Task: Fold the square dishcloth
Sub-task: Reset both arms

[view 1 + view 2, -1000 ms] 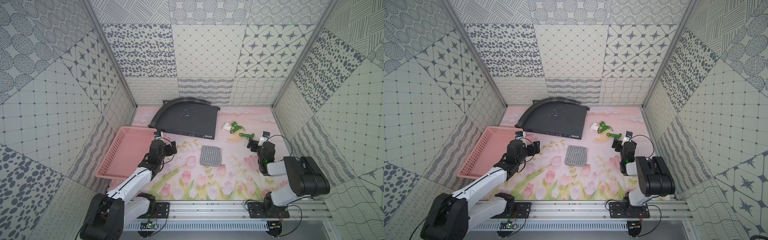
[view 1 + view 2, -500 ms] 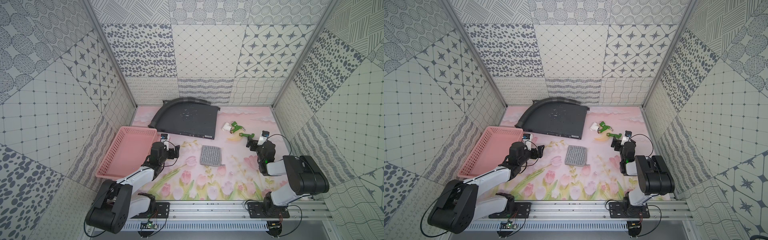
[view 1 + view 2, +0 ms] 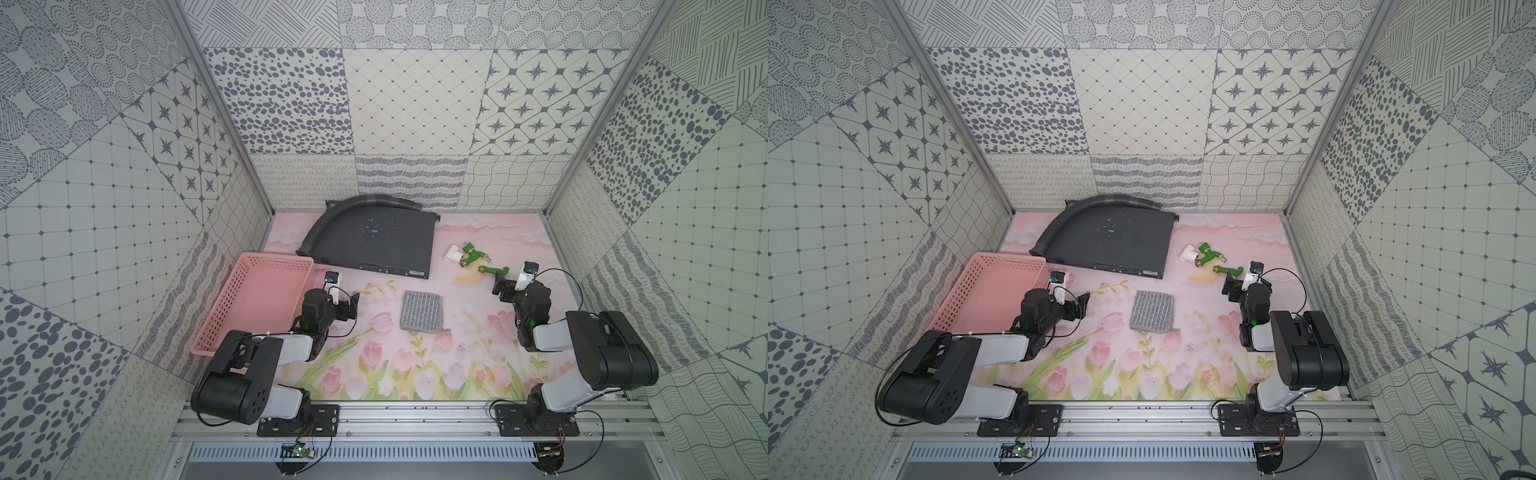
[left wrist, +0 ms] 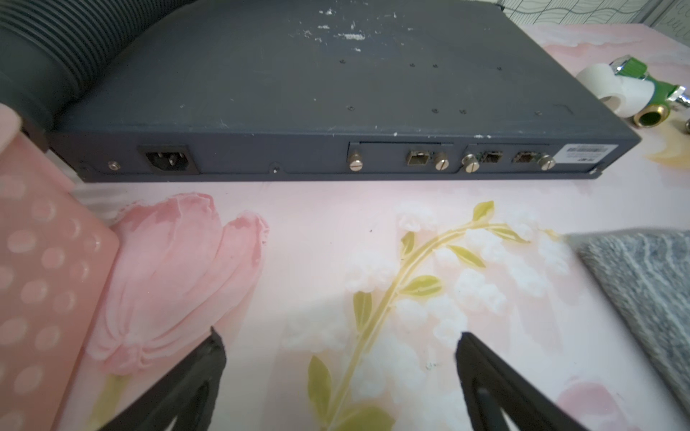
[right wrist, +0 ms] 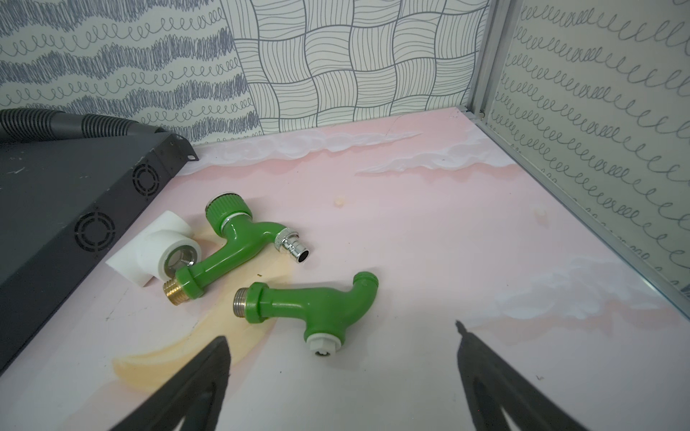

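While the small grey striped dishcloth (image 3: 419,311) lay untouched, we found left gripper (image 4: 339,336), 9 o'clock, and right gripper (image 5: 340,330) gaping empty; edge-grasp judged next.

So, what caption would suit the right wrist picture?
Open right pincer facing two green taps, a white fitting and a dark box.

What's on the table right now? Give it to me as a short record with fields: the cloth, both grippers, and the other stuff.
cloth: square dishcloth lying on the floral mat between the arms, touched by neither
fold: cannot tell from above
left gripper: open, empty, beside the pink basket
right gripper: open, empty, close to the green taps
far side: dark metal box, grey hose across its corner, white fitting beside it
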`<state>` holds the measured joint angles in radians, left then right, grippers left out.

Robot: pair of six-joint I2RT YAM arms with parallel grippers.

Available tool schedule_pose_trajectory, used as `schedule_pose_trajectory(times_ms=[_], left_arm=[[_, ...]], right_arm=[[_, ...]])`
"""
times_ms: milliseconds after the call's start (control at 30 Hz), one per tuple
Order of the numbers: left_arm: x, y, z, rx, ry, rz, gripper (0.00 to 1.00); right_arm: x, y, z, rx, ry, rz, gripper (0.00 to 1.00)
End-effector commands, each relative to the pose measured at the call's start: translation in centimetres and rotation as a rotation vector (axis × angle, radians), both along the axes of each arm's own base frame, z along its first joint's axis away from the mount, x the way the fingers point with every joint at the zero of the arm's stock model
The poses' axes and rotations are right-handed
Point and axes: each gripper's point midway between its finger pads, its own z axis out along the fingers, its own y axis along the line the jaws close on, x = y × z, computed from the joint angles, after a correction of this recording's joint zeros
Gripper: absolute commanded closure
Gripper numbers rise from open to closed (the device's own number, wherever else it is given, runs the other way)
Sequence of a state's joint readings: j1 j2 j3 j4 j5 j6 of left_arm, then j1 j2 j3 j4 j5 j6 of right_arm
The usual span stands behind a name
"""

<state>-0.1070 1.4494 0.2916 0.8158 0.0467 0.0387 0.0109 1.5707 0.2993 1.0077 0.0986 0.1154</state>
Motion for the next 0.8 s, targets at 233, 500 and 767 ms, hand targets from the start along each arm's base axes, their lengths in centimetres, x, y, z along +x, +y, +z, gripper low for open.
schedule_pose_trajectory(times_ms=[233, 500, 767], left_arm=[[3.4, 1.5, 1.3, -0.083, -0.067, 0.017, 0.01], [3.9, 3.5, 0.7, -0.071, -0.018, 0.143, 0.01], [3.9, 3.5, 0.8, -0.069, -0.027, 0.141, 0.01]], right_arm=[[0.5, -0.3, 1.7, -0.009, -0.064, -0.014, 0.03], [0.6, -0.2, 1.7, -0.012, -0.057, -0.009, 0.03], [1.9, 1.9, 1.2, -0.028, 0.004, 0.117, 0.03]])
